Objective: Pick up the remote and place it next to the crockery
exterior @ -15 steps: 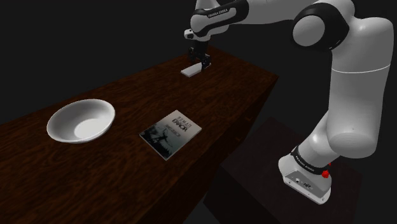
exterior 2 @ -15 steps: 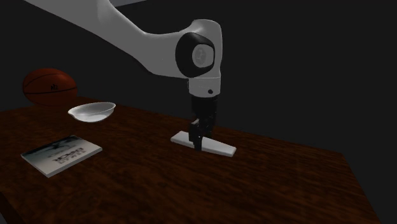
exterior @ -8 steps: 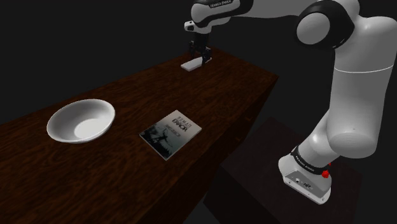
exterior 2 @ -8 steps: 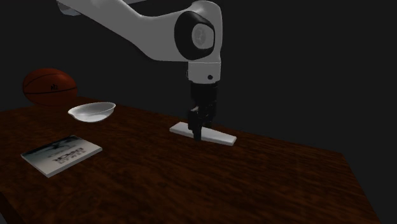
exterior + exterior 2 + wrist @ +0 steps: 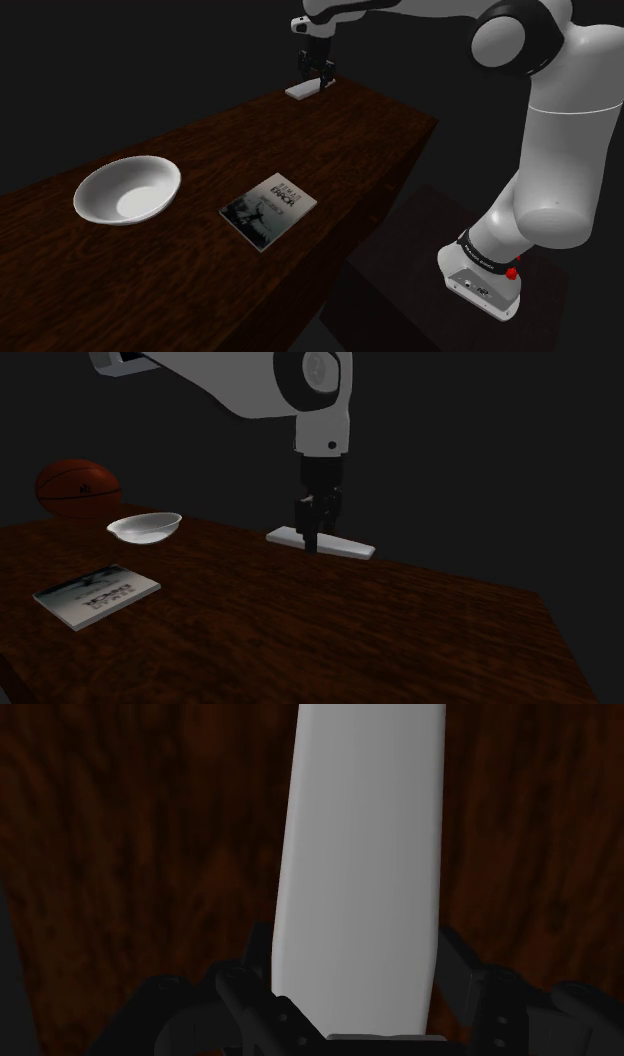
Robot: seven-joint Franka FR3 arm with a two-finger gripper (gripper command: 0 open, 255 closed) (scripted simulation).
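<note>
Holding entry: all-black two-finger gripper [image 5: 314, 538], fingers clamped on the flat white oblong remote [image 5: 345, 546] near its middle. Remote lies level, seemingly just clear of the dark-brown wooden table [image 5: 200, 150], over its far end in the shoulder view (wood grain shows beyond it in the wrist view). White shallow round bowl [image 5: 128, 189]: upright at the shoulder view's near left, well apart from the remote. Thin book with a grey-and-white printed cover [image 5: 268, 208]: flat on the table, right of the bowl, near the table's edge. Orange basketball [image 5: 78, 487]: beyond the bowl at the second exterior view's far left.
</note>
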